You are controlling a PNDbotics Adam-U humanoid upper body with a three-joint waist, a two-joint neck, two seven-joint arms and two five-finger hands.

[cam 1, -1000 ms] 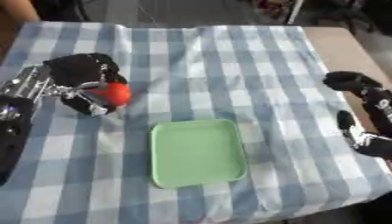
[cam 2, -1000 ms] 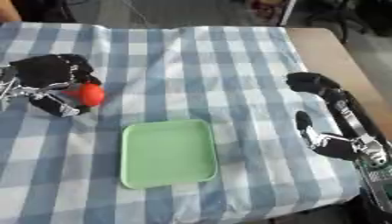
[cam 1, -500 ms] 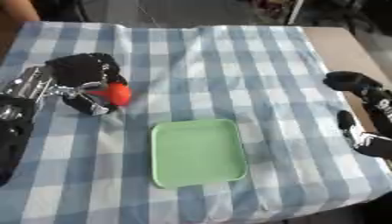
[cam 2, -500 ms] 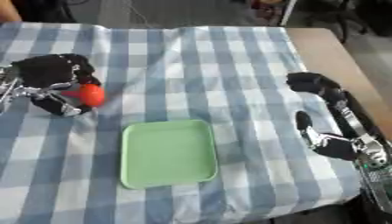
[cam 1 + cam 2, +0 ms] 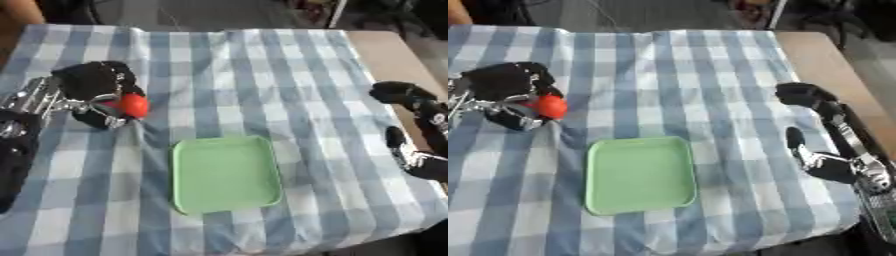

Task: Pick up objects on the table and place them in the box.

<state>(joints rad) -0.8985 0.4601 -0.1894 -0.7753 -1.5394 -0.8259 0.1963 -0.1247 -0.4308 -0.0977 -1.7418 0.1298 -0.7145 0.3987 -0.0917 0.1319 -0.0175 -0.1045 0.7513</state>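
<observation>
A small red round object point(image 5: 134, 105) sits at the table's left side, with my left hand point(image 5: 92, 85) curled round it, fingers above and thumb below. A shallow light green tray point(image 5: 226, 173) lies flat in the middle of the blue-and-white checked cloth, below and to the right of that hand. My right hand point(image 5: 815, 127) rests at the right edge of the table, fingers relaxed, holding nothing, well apart from the tray.
The checked tablecloth point(image 5: 227, 70) covers most of the table; bare brown tabletop point(image 5: 824, 55) shows along the right side. Dark floor and furniture lie beyond the far edge.
</observation>
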